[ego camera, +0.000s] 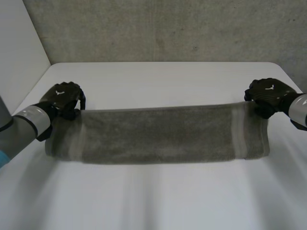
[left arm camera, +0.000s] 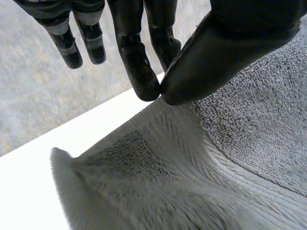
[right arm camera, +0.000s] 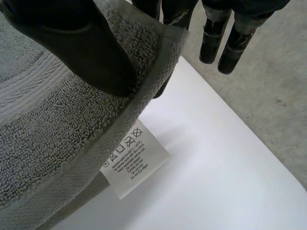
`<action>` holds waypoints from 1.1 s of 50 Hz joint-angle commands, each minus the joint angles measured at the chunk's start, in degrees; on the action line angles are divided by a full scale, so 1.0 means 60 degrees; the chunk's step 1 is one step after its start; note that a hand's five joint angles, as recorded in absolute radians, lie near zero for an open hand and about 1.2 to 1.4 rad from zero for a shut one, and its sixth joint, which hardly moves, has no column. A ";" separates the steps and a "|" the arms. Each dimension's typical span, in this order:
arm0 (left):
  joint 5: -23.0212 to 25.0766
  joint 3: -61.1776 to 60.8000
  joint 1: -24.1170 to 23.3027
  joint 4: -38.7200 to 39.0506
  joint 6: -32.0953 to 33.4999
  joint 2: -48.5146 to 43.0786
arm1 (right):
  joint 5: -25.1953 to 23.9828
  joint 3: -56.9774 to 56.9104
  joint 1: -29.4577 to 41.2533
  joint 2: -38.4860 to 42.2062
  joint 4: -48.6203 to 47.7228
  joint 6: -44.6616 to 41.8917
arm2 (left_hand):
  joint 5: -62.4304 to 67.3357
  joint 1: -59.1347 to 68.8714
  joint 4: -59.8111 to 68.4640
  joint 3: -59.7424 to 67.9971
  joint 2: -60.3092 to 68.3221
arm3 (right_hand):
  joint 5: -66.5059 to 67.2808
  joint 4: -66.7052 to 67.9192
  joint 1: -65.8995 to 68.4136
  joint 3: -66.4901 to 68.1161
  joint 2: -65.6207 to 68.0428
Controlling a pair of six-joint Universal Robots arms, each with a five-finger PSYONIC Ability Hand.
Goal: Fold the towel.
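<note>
The white worktop (ego camera: 158,201) carried one thing, a grey terry towel (ego camera: 158,134). It was stretched as a long band across the middle, running from 9 o'clock to 3 o'clock. Its far long edge was drawn taut between the two hands, and the rest of it fell toward 6 o'clock.

The left hand (ego camera: 64,98) held the far corner at 9 o'clock, the cloth nipped between the thumb and one fingertip (left arm camera: 144,81), with the other fingers straight and clear of it. The right hand (ego camera: 268,93) held the far corner at 3 o'clock, thumb pressed on top of the hem and fingers behind it. A white care label (right arm camera: 132,160) hung from the hem just below that thumb.

Both holds looked shallow, right at the hem. A quick swing or too much tension could pull a corner free. If one hand travelled further than the other, the edges would likely land skewed.
</note>
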 commanded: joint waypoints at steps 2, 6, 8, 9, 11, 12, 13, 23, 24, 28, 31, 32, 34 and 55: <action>-0.0651 0.1077 -0.0233 -0.0425 0.1179 -0.1182 | 0.0231 -0.0796 0.0333 0.1208 -0.0494 0.0103 | 0.0385 0.0838 -0.0560 -0.0496 0.0363 | 0.0553 -0.0728 0.0400 -0.0415 0.0472; -0.0973 0.1456 -0.0263 -0.0425 0.1281 -0.1605 | 0.0698 -0.1292 0.0479 0.1836 -0.0669 0.0088 | 0.0385 0.0838 -0.0560 -0.0496 0.0363 | 0.0553 -0.0728 0.0400 -0.0415 0.0472; -0.0988 0.1560 -0.0277 -0.0425 0.1311 -0.1709 | 0.0802 -0.1470 0.0523 0.2058 -0.0713 0.0102 | 0.0385 0.0838 -0.0560 -0.0496 0.0363 | 0.0553 -0.0728 0.0400 -0.0415 0.0472; -0.0988 0.1618 -0.0292 -0.0410 0.1325 -0.1811 | 0.0860 -0.1586 0.0567 0.2217 -0.0742 0.0103 | 0.0385 0.0838 -0.0560 -0.0496 0.0363 | 0.0553 -0.0728 0.0400 -0.0415 0.0472; -0.0988 0.1662 -0.0321 -0.0410 0.1325 -0.1870 | 0.0860 -0.1719 0.0611 0.2365 -0.0772 0.0103 | 0.0385 0.0838 -0.0560 -0.0496 0.0363 | 0.0553 -0.0728 0.0400 -0.0415 0.0472; -0.1003 0.1692 -0.0365 -0.0396 0.1325 -0.1928 | 0.0875 -0.1820 0.0640 0.2481 -0.0816 0.0103 | 0.0385 0.0838 -0.0560 -0.0496 0.0363 | 0.0553 -0.0728 0.0400 -0.0415 0.0472; -0.1003 0.1692 -0.0365 -0.0395 0.1325 -0.1929 | 0.0875 -0.1821 0.0641 0.2482 -0.0816 0.0103 | 0.0385 0.0838 -0.0560 -0.0496 0.0363 | 0.0553 -0.0728 0.0400 -0.0415 0.0472; -0.1076 0.2248 -0.0512 0.0263 0.1296 -0.2382 | 0.1153 -0.2377 0.0845 0.3068 -0.1358 0.0117 | 0.0385 0.0838 -0.0560 -0.0496 0.0363 | 0.0553 -0.0728 0.0400 -0.0415 0.0472; -0.1076 0.2249 -0.0512 0.0264 0.1296 -0.2383 | 0.1153 -0.2378 0.0846 0.3068 -0.1358 0.0117 | 0.0385 0.0838 -0.0560 -0.0496 0.0363 | 0.0553 -0.0728 0.0400 -0.0415 0.0472; -0.1105 0.2424 -0.0555 0.0410 0.1311 -0.2529 | 0.1154 -0.2524 0.0933 0.3185 -0.1358 0.0117 | 0.0385 0.0838 -0.0560 -0.0496 0.0363 | 0.0553 -0.0728 0.0400 -0.0415 0.0472; -0.1105 0.2556 -0.0556 0.0425 0.1311 -0.2675 | 0.1212 -0.2583 0.0963 0.3200 -0.1373 0.0117 | 0.0385 0.0838 -0.0560 -0.0496 0.0363 | 0.0553 -0.0728 0.0400 -0.0415 0.0472; -0.1120 0.2600 -0.0570 0.0425 0.1311 -0.2734 | 0.1256 -0.2641 0.0963 0.3244 -0.1373 0.0117 | 0.0385 0.0838 -0.0560 -0.0496 0.0363 | 0.0553 -0.0728 0.0400 -0.0415 0.0472; -0.1163 0.2644 -0.0570 0.0425 0.1311 -0.2792 | 0.1270 -0.2670 0.0977 0.3288 -0.1373 0.0117 | 0.0385 0.0838 -0.0560 -0.0496 0.0363 | 0.0553 -0.0728 0.0400 -0.0415 0.0472; -0.1911 0.2908 -0.0556 0.0776 0.1823 -0.2969 | 0.1402 -0.2846 0.1007 0.3537 -0.1651 0.0117 | 0.0385 0.0838 -0.0560 -0.0496 0.0363 | 0.0553 -0.0728 0.0400 -0.0415 0.0472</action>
